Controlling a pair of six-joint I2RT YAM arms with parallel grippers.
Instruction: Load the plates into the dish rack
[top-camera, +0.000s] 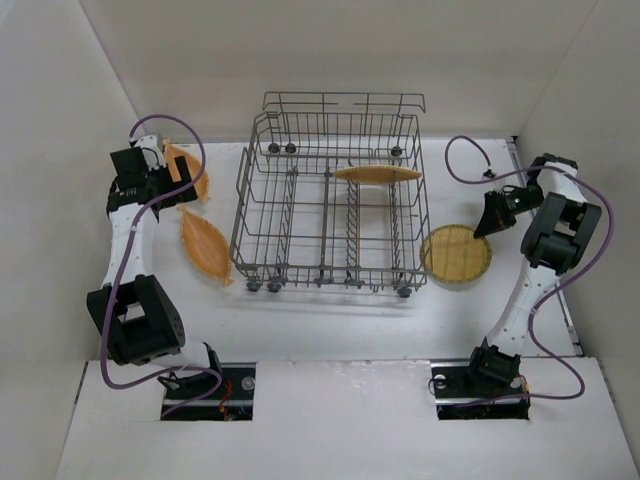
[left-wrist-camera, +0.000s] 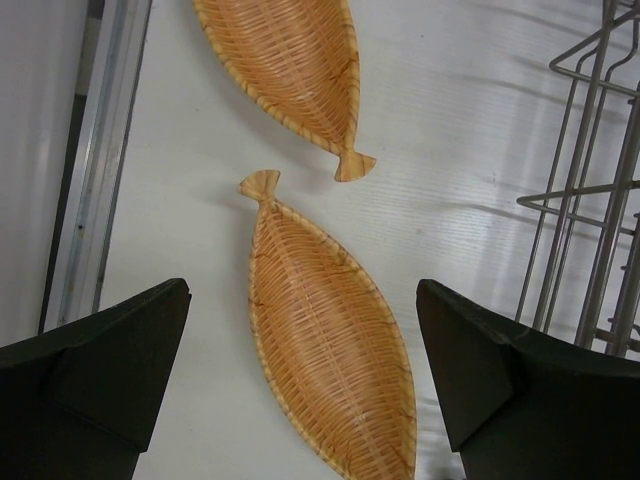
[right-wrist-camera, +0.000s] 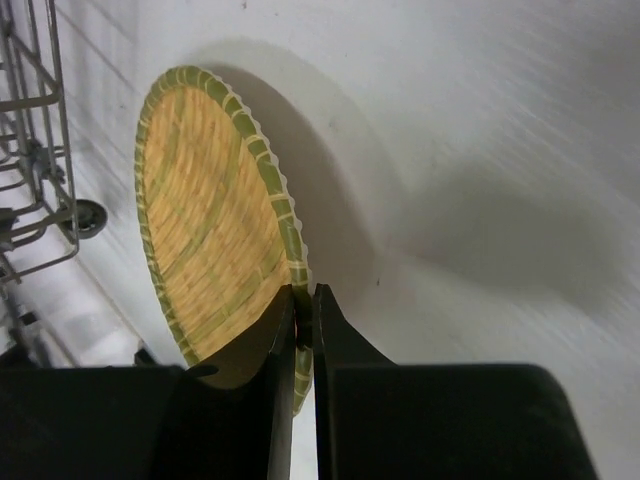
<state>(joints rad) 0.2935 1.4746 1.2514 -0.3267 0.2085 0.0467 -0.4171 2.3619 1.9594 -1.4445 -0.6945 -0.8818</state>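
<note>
The grey wire dish rack (top-camera: 335, 205) stands mid-table. One orange plate (top-camera: 377, 173) stands on edge inside it, near the back right. Two leaf-shaped plates lie tail to tail left of the rack (top-camera: 188, 172) (top-camera: 205, 246). My left gripper (top-camera: 148, 165) is open and empty above them. In the left wrist view one leaf plate (left-wrist-camera: 330, 350) lies below and between my fingers, and the other (left-wrist-camera: 285, 60) lies beyond. My right gripper (right-wrist-camera: 303, 292) is shut on the rim of the round yellowish plate (right-wrist-camera: 200, 210) (top-camera: 456, 255), right of the rack. The plate's gripped side looks lifted.
White walls enclose the table on the left, back and right. A metal rail (left-wrist-camera: 100, 180) runs along the left edge. The rack's wires (left-wrist-camera: 590, 200) stand close to the right of my left gripper. A rack wheel (right-wrist-camera: 88, 215) sits just beside the round plate.
</note>
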